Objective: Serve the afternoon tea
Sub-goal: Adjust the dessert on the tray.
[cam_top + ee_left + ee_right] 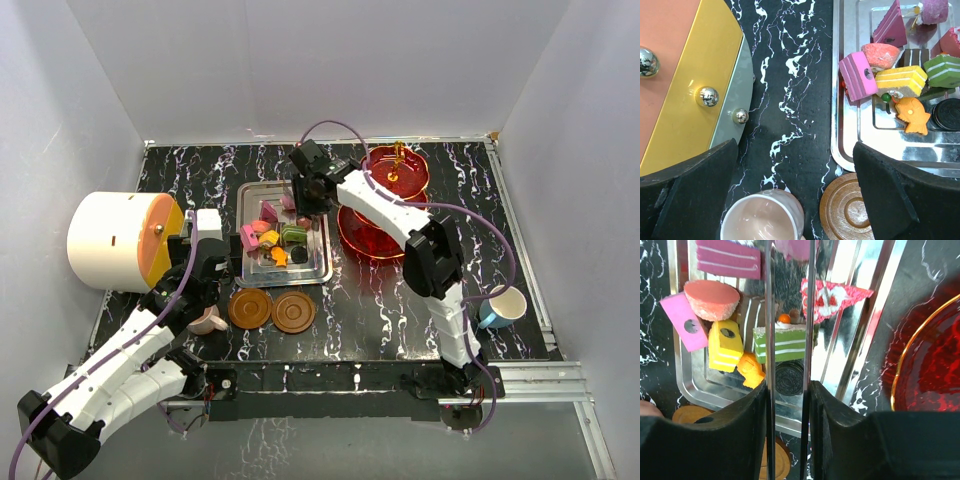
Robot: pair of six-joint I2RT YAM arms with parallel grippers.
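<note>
**Black marbled desk (370, 310), a light load for a careful pinch**

Our right gripper (788, 390) is closed narrowly on the tongs (809, 340). Their two mirror-bright blades run farward out of the wrist view, so we cannot tell what their tips pinch. Beneath them the green slice (785, 342) lies on its side, with its topping toward the far edge and its long axis left to right, across the blades.

We judge it and the other sweets (725, 345) to be light, stiff and smooth-sided, so apt to slip on polished steel. The flat sides look like the best hold, clear of the topping.

All of them sit on the steel tray (850, 340), a little left of the desk's middle, and the red stand (935, 365) is just right of it, apart.

Our left gripper (795, 150) gapes fully and holds nothing. It hovers above the pink cup (762, 217), which stands upright, mouth up, beside a saucer (850, 215) at the tray's near edge.
</note>
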